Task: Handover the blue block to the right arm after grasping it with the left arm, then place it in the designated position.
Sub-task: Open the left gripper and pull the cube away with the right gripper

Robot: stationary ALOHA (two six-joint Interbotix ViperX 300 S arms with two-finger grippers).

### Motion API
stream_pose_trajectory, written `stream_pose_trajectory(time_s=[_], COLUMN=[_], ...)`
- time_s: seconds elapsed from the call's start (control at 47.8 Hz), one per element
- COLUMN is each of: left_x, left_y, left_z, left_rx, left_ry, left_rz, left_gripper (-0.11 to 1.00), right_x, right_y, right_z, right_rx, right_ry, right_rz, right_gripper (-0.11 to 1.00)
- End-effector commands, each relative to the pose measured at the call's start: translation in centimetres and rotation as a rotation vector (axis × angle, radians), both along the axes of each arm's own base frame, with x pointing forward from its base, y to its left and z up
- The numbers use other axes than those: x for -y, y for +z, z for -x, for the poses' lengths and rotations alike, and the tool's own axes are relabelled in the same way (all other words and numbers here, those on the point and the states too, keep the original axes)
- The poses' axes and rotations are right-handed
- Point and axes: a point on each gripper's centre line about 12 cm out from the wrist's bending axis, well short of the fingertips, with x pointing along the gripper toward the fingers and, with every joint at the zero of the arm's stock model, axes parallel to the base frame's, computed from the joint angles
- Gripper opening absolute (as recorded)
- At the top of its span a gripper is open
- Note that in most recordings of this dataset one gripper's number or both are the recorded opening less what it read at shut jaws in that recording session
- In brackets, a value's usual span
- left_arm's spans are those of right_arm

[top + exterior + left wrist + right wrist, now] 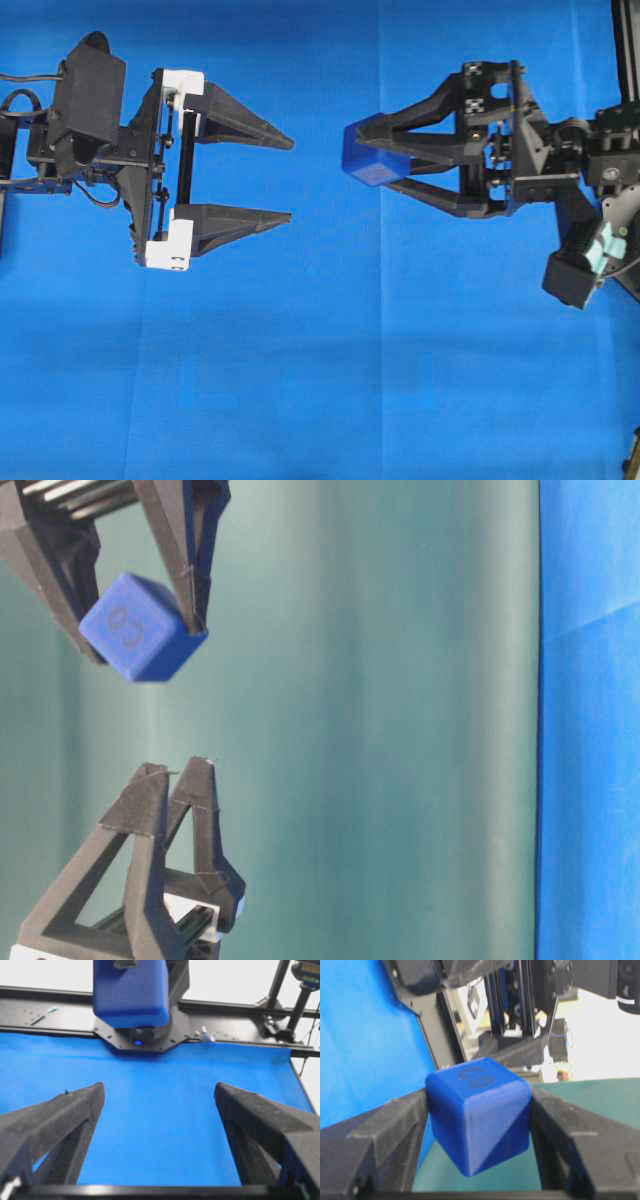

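The blue block (371, 153) is a dark-blue cube with ring marks on one face. My right gripper (372, 150), all black, is shut on it and holds it above the blue cloth. The block fills the right wrist view (477, 1112) between both fingers, and it also shows in the table-level view (140, 628) and at the top of the left wrist view (131, 991). My left gripper (291, 179), with white brackets, is open and empty. Its tips sit a short gap to the left of the block, pointing at it.
The blue cloth (320, 350) covers the table. A black frame rail (240, 1010) runs along the cloth's far edge in the left wrist view. A teal backdrop (380, 730) fills the table-level view.
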Motion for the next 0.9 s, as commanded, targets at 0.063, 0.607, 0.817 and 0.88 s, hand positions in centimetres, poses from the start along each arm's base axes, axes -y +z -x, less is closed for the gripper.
stream_pose_trajectory(time_s=[0.063, 0.607, 0.817, 0.88], left_x=[0.1, 0.1, 0.1, 0.1], left_y=[1.1, 1.0, 0.9, 1.0], left_z=[0.2, 0.2, 0.2, 0.2], left_rx=[0.035, 0.028, 0.025, 0.027], left_ry=[-0.002, -0.003, -0.003, -0.003], left_rz=[-0.004, -0.021, -0.021, -0.021], left_gripper=[0.93, 0.93, 0.93, 0.93], right_x=[-0.2, -0.3, -0.7, -0.6], right_y=[1.0, 0.8, 1.1, 1.3], right_z=[0.4, 0.9, 2.2, 2.7], right_rx=[0.025, -0.011, -0.018, -0.015], right_ry=[0.002, -0.145, -0.195, -0.214], right_rz=[-0.006, -0.7, -0.953, -1.013], right_gripper=[0.52, 0.52, 0.52, 0.52])
